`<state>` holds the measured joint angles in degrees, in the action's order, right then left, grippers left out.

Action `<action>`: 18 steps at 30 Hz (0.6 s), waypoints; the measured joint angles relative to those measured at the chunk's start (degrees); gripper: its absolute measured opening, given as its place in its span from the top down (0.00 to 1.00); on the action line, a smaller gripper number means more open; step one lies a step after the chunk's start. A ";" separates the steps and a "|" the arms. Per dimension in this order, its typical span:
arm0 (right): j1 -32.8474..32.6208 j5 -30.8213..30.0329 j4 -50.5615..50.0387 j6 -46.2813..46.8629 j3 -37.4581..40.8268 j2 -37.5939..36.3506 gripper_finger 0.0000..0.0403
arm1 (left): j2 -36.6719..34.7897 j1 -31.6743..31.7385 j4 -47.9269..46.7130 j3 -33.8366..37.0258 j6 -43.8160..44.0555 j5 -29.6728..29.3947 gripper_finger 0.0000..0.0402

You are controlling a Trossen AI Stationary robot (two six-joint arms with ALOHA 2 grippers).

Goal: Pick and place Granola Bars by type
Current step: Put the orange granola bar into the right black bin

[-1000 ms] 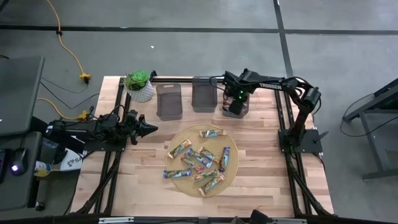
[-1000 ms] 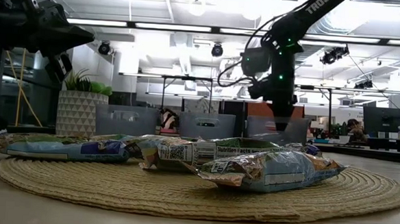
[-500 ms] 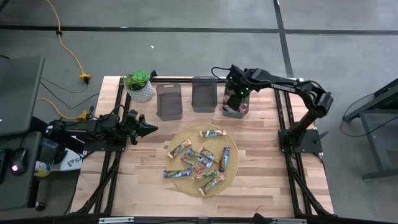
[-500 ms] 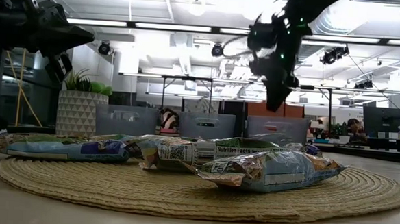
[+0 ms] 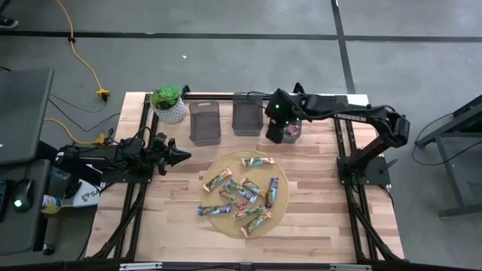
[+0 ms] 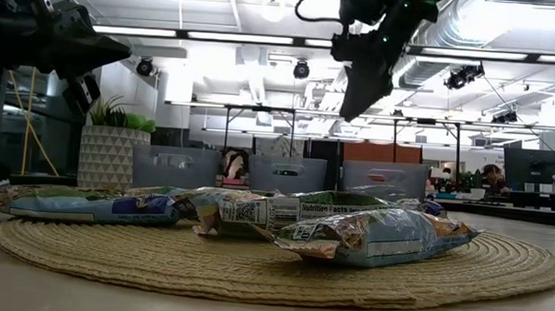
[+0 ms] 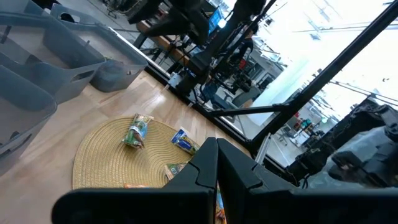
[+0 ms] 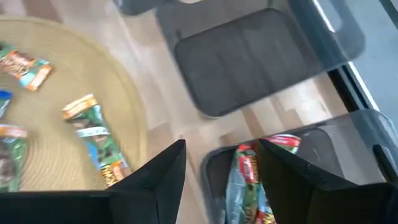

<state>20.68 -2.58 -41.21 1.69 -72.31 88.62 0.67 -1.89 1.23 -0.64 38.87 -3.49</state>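
Overhead, table-level and two wrist cameras, all sharing the woven mat (image 5: 243, 194).

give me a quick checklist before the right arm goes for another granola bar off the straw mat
1. Right gripper fingers open and empty: ok.
2. Red-wrapped bar lying inside the rightmost clear grey bin: ok.
3. Right gripper lifted clear of that bin: ok in the low view.
4. Shiny wrapped granola bars left on the round woven straw mat: ok.
5. Left gripper shut, parked at the table's left side off the mat: ok.
6. Which type comes next: cannot tell.
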 joint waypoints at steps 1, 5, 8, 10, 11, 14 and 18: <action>-0.84 -0.37 0.03 0.00 0.00 0.00 0.55 | -0.02 0.00 -0.01 0.00 0.00 0.01 1.00; -3.58 -1.37 1.54 1.01 0.00 0.17 0.55 | 0.00 0.00 0.00 0.00 0.00 0.01 1.00; -6.00 -1.06 5.62 3.81 0.00 0.17 0.55 | -0.02 0.00 0.00 0.00 0.00 0.02 1.00; -8.06 -1.14 8.87 4.96 0.00 0.17 0.55 | -0.02 0.00 -0.02 0.00 0.00 0.02 1.00; -9.16 -1.52 10.62 5.32 0.00 0.17 0.55 | -0.02 0.00 -0.02 0.00 0.00 0.00 1.00; -12.38 -3.01 15.88 5.88 0.00 0.48 0.55 | -0.01 0.00 -0.02 0.00 0.00 0.01 1.00; -16.50 -3.61 21.49 7.76 0.00 1.64 0.55 | -0.02 0.00 0.00 0.00 0.00 0.00 1.00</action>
<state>4.19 -6.19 -19.72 9.45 -72.31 90.26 0.64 -1.89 1.23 -0.64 38.87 -3.49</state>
